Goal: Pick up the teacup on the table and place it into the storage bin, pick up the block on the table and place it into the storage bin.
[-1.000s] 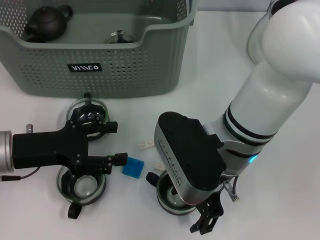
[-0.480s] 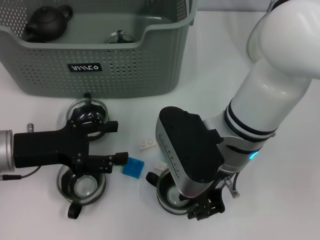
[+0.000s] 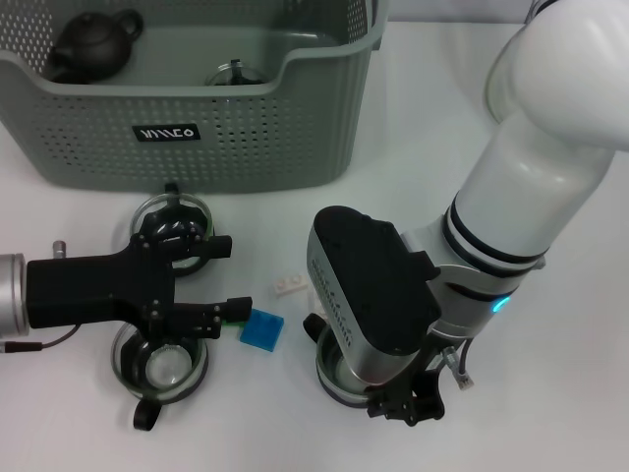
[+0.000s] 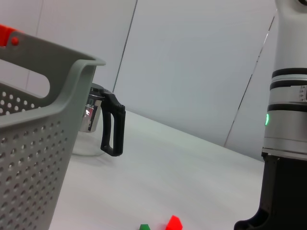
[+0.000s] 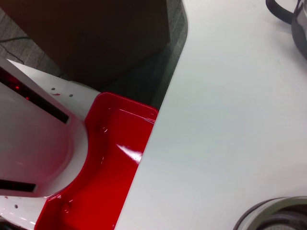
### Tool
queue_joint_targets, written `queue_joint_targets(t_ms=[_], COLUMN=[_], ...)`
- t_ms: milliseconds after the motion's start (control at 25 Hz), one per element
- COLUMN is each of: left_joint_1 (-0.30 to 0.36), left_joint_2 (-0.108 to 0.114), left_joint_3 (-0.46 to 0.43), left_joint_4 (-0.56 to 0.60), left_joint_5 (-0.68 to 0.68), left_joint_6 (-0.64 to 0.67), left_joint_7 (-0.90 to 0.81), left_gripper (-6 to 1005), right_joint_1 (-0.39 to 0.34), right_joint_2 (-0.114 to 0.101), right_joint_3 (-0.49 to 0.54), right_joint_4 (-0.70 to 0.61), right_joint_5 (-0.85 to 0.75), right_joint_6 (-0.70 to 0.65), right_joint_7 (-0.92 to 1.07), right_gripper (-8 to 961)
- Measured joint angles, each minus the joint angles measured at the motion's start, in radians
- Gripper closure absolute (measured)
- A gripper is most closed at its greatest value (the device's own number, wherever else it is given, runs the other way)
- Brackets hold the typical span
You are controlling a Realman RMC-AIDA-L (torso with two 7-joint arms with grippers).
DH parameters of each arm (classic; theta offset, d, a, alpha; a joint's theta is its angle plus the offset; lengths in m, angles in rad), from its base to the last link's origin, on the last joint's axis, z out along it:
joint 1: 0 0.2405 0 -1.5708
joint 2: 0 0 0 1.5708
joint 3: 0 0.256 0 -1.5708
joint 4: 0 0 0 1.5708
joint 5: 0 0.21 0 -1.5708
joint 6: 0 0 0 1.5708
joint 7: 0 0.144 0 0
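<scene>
Head view: the right end effector is being held low over a teacup on the bench; its finger state cannot be told. The left end effector is being held spread apart above two glass cups, a blue block just beside it. A dark teapot is lying in the storage bin; the label is unreadable. Only the right wrist view is showing a red tray.

What I can't make out from here

The right pincer and most of the teacup near the tabletop's front edge sit under the black wrist housing, so I can't judge the grip. The storage bin runs off the head view's top edge.
</scene>
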Motion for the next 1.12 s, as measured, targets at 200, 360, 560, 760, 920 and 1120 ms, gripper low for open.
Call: queue_joint_targets(t_ms=[200,360,560,760,920,1120], left_joint_1=[-0.001,0.002,0.006,0.001,0.000,-0.004], left_joint_2=[0.005,0.005,0.011,0.027,0.032,0.033], left_joint_3=[0.000,0.000,-0.001,-0.002,-0.009,-0.014], left_joint_4=[0.000,0.001,0.005,0.007,0.008,0.008], left_joint_5=[0.003,0.003,0.002,0.018,0.015,0.017], left_joint_6=[0.000,0.000,0.000,0.000,0.000,0.000], left_joint_7=[-0.004,-0.004,-0.005,-0.015,-0.015,-0.016], left_gripper=[122,121,122,122,121,122], right_joint_1=[0.001,0.005,0.018,0.049,0.102,0.167], right_joint_2=[-0.002,-0.005,-0.009,-0.011,-0.011,-0.013], right_joint_3=[0.020,0.053,0.177,0.328,0.453,0.560], right_joint_4=[-0.013,-0.027,-0.064,-0.086,-0.086,-0.102], right_joint_5=[0.000,0.000,-0.003,-0.004,-0.011,-0.027], right_joint_6=[-0.033,-0.065,-0.157,-0.245,-0.296,-0.349], right_joint_7=[0.012,0.026,0.048,0.055,0.056,0.047], right_gripper=[885,886,887,888,890,893])
